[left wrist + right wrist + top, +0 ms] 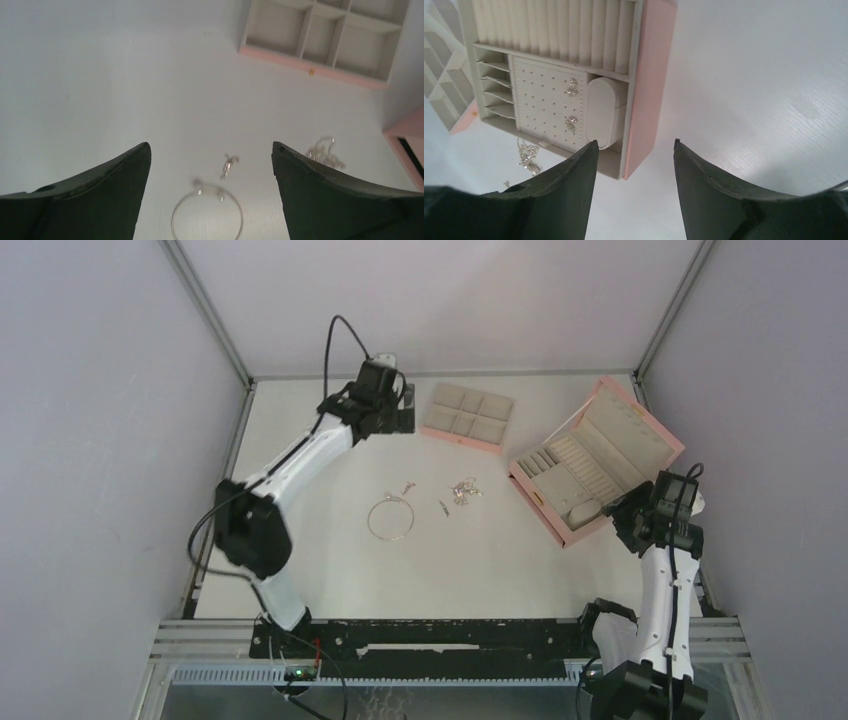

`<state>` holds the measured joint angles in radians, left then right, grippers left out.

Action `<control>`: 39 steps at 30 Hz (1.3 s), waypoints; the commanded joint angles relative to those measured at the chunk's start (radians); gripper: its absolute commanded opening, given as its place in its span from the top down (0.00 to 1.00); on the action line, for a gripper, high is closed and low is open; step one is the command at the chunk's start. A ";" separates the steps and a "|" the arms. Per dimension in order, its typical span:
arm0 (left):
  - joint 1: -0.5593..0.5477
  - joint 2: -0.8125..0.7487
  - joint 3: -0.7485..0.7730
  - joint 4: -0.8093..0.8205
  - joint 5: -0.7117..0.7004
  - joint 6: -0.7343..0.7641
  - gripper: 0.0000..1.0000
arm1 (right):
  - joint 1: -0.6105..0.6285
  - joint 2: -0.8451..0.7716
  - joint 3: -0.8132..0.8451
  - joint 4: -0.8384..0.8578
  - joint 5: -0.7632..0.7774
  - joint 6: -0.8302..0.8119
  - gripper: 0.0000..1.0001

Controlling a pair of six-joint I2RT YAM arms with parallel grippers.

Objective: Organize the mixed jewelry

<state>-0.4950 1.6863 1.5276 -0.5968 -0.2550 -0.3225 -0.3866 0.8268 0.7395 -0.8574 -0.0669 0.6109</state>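
A thin silver wire hoop (390,517) lies mid-table; it also shows in the left wrist view (207,216). Beside it lie a tiny silver piece (408,486) (229,165), a stud (443,506) and a small chain cluster (464,490) (326,152) (527,155). My left gripper (393,408) (210,145) is open and empty, raised at the back of the table, well behind the hoop. My right gripper (628,512) (635,142) is open and empty, just off the near corner of the pink box (590,460) (651,75).
The pink compartment tray (466,415) (325,37) lies at the back, right of my left gripper. The open pink box holds two silver earrings (571,87) on its perforated panel, beside ring rolls. Grey walls enclose the table on three sides.
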 commanded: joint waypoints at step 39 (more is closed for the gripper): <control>0.015 0.866 0.878 -0.091 0.114 -0.039 0.39 | 0.040 -0.009 0.042 0.050 -0.074 0.069 0.36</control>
<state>-0.4713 2.5587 2.3714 -0.6735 -0.1272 -0.3218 -0.3447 0.8207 0.7433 -0.8543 -0.1238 0.6617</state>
